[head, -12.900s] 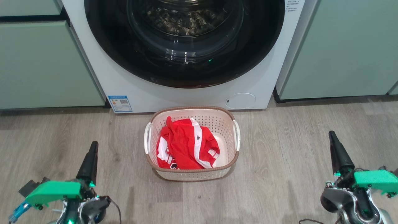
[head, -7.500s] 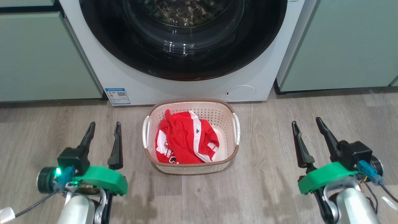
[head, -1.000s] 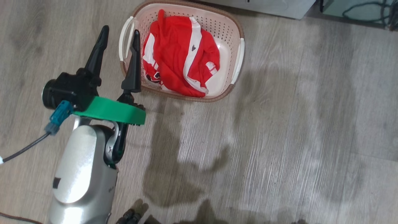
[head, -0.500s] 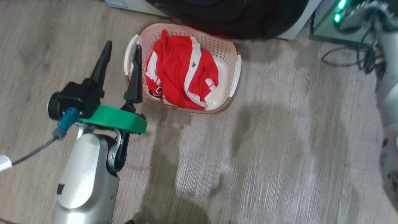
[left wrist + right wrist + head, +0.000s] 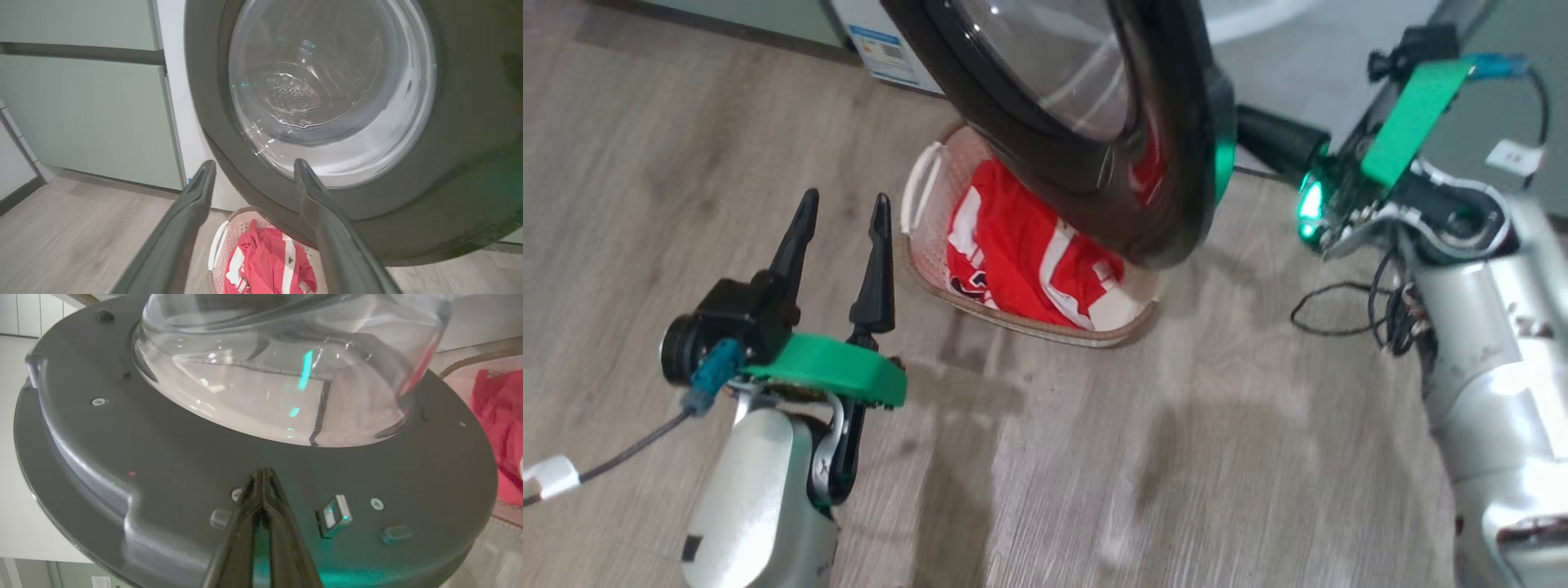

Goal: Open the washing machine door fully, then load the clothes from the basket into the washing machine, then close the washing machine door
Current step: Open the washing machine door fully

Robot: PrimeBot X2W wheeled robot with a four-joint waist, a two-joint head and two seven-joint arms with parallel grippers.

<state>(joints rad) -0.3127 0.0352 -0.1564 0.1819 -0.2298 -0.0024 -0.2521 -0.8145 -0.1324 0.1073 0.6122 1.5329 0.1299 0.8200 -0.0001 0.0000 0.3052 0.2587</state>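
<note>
Hinging on washing machine [image 5: 177,81], washing machine door [image 5: 1086,114] stands part-open over basket [image 5: 1013,320]: rigid, heavy-looking, glossy rim likely slippery; best pushed at inner rim near latch [image 5: 334,516]. Basket on floor [image 5: 1094,457] holds clothes [image 5: 1021,261]: soft, light, best pinched at bunched fold. Left pincer [image 5: 845,200] spread wide, empty, beside basket. Right pincer [image 5: 261,473] closed, empty, tips at door's inner rim.

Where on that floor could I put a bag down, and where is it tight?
Bare floor lies on the robot's side of the basket, right of the left gripper, and also to that gripper's left. It is crowded over the basket: the open door hangs above the clothes, with the right gripper at its inner side.
</note>
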